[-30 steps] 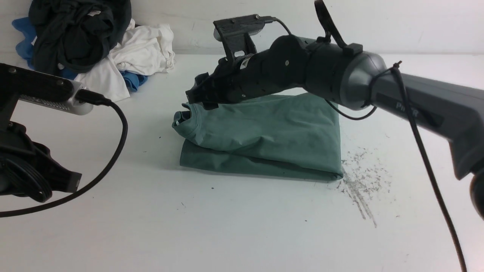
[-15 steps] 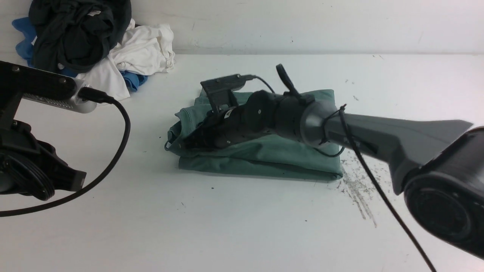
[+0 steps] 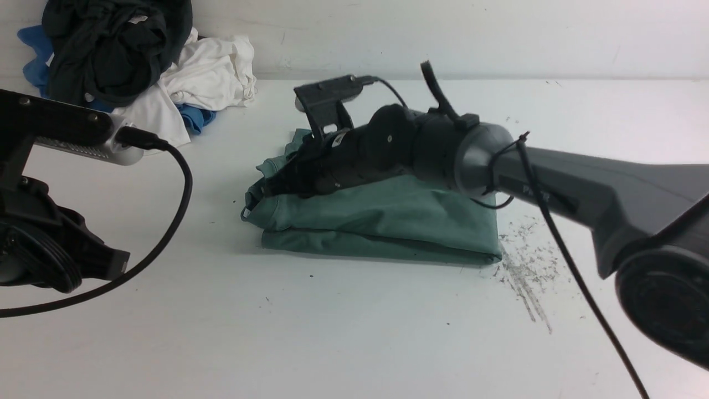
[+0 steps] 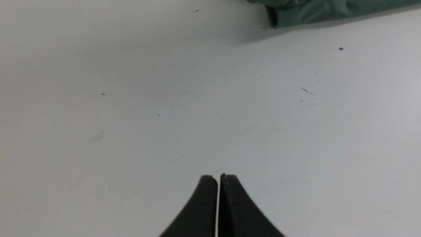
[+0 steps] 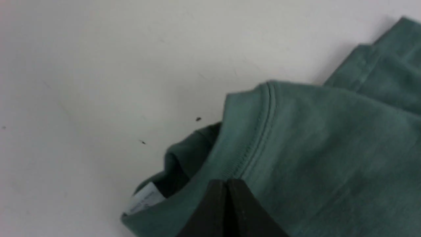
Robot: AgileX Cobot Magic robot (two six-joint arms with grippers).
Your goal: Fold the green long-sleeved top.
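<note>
The left gripper (image 4: pixel 218 179) hangs nearest, jaws clenched on nothing over bare surface (image 3: pixel 332 332). Mid-surface, the folded green top (image 3: pixel 388 221) lies long side left-right, collar leftward. The right gripper (image 5: pixel 227 184), wide a second ago, has clenched empty by the collar, so folding looks finished.

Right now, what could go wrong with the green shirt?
The right gripper is shut and hovers above the green top near its collar. If cloth is caught between its tips, which cannot be seen, lifting away might drag the top layer and undo the fold. The collar end already bulges untidily, with the white label poking out, so pushing there could rumple it more.
</note>
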